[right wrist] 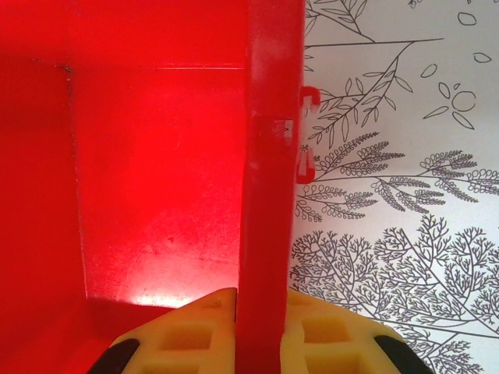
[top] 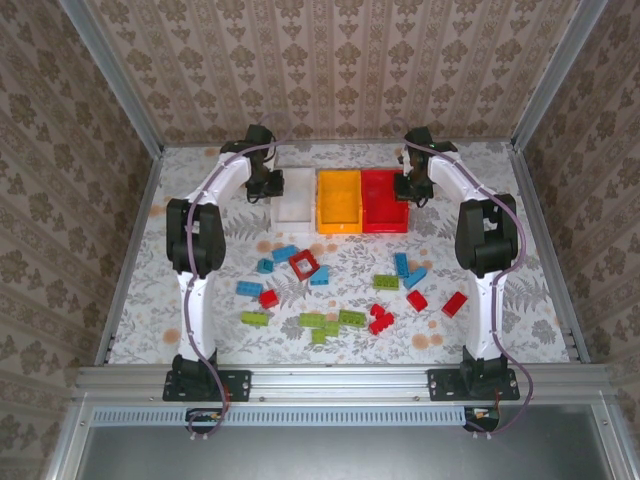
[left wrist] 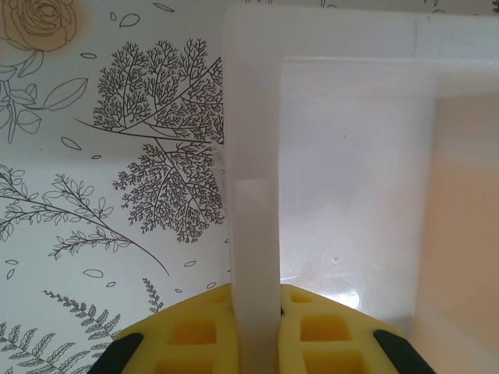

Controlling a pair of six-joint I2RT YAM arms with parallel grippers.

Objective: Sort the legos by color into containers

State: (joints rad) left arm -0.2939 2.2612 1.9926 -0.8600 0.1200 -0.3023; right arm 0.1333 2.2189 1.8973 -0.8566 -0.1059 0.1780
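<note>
Left wrist view: the left gripper [left wrist: 257,315] is clamped on the side wall of the white bin [left wrist: 253,156], one yellow finger pad [left wrist: 191,335] on the outer face and the other on the inner face, both touching the wall. The wall runs straight ahead from the fingertips to the far corner of the bin. The bin interior lies to the right of the fingers; the patterned table [left wrist: 117,195] lies to their left. In the right wrist view, the right gripper [right wrist: 261,312] grasps the side wall of the red bin [right wrist: 269,117] in the same manner, with one yellow pad [right wrist: 195,331] inside and the other outside. The red interior lies to the left of the fingers, and the table [right wrist: 390,234] to their right. Two small red tabs [right wrist: 308,97] project from the outer face of the wall, ahead of the fingertips. In the top external view, the legos [top: 351,318] lie loose on the table [top: 280,345] behind both grippers, toward the arm bases, in red, blue and lime green; a red square frame [top: 304,264] sits among them. Beyond the legos, the three bins stand in a row, touching: white bin [top: 296,197], yellow-orange bin [top: 339,200], red bin [top: 384,200]. The left gripper [top: 265,182] is at the outer edge of the white bin, and the right gripper [top: 410,186] at the outer edge of the red bin, with the yellow-orange bin between the two grippers.
</note>
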